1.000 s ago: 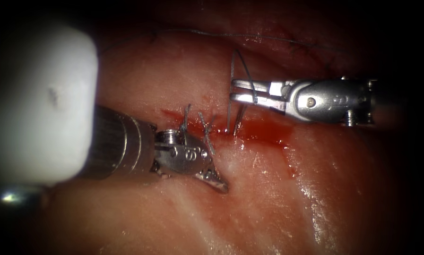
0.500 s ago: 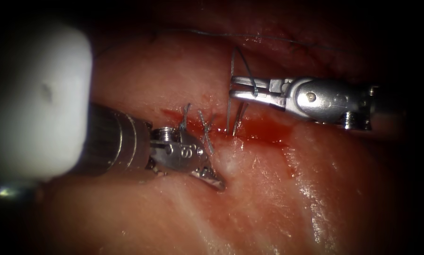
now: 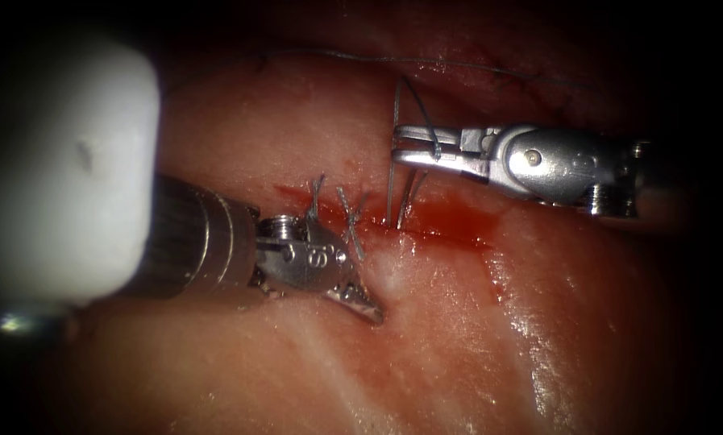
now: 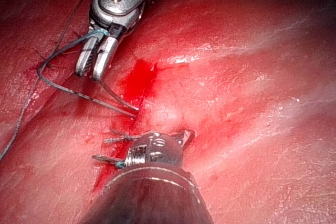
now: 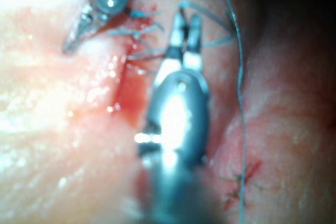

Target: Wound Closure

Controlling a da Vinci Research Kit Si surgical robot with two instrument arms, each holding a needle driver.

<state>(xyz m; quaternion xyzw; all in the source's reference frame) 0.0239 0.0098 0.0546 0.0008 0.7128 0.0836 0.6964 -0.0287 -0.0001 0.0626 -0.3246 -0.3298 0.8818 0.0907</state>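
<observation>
The left tool rests its fingers pressed together on the tissue, holding nothing, just below the cut ends of thread that stand up from the cut. The red fluid pools between the two tools. The right tool has its fingers slightly parted with the thread looped around them, running from their tips to the cut. I cannot make out the needle.
</observation>
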